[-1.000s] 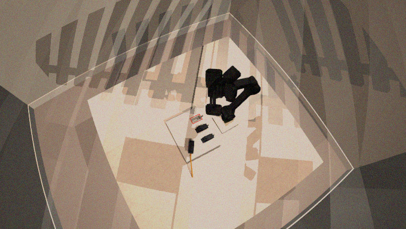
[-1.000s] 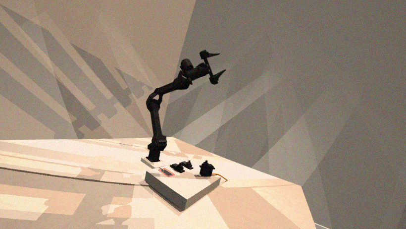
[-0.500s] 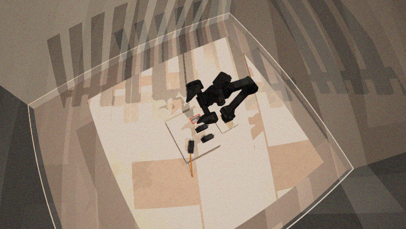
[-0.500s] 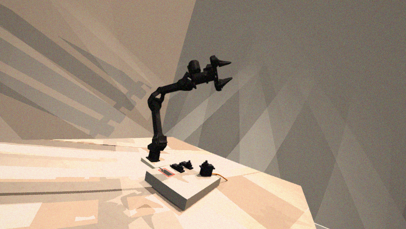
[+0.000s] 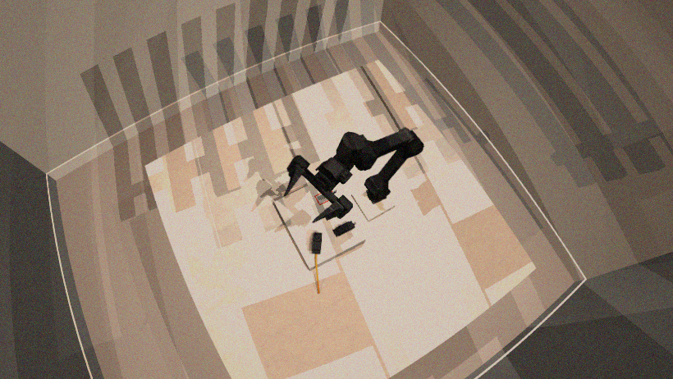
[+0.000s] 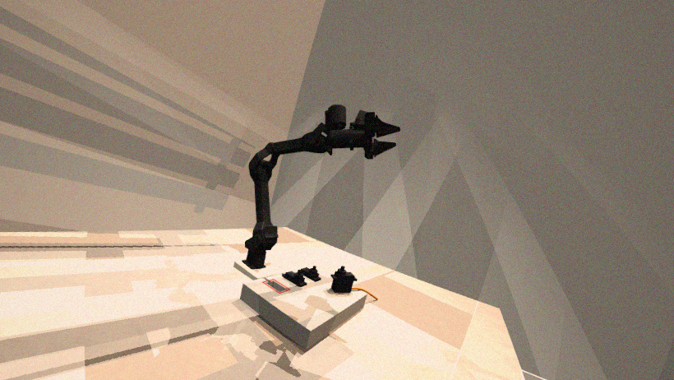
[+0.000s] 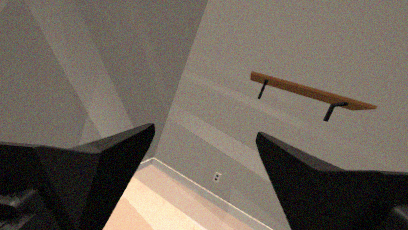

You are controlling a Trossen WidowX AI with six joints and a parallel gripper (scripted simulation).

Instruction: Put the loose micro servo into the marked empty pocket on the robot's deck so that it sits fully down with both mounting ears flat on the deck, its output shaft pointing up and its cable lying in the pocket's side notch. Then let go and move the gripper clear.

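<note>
The loose micro servo (image 5: 317, 243) (image 6: 342, 280) is black and stands upright on the pale deck (image 5: 299, 237) (image 6: 275, 315), shaft up, near an edge of it. Its orange cable (image 5: 317, 272) (image 6: 365, 289) reaches out past that edge. The empty pocket (image 5: 322, 198) (image 6: 276, 285) has a red outline and lies at the other end of the deck; the arm partly overlaps it in the top view. My gripper (image 5: 299, 207) (image 6: 397, 136) (image 7: 205, 132) is open and empty, high above the deck and pointing roughly sideways. The wrist view shows neither servo nor pocket.
Two black servos (image 6: 294, 278) (image 6: 310, 272) sit in the deck between the pocket and the loose servo; one (image 5: 344, 228) shows in the top view. The arm's base (image 6: 256, 257) stands just beyond the deck. A wooden wall shelf (image 7: 310, 92) is in the wrist view.
</note>
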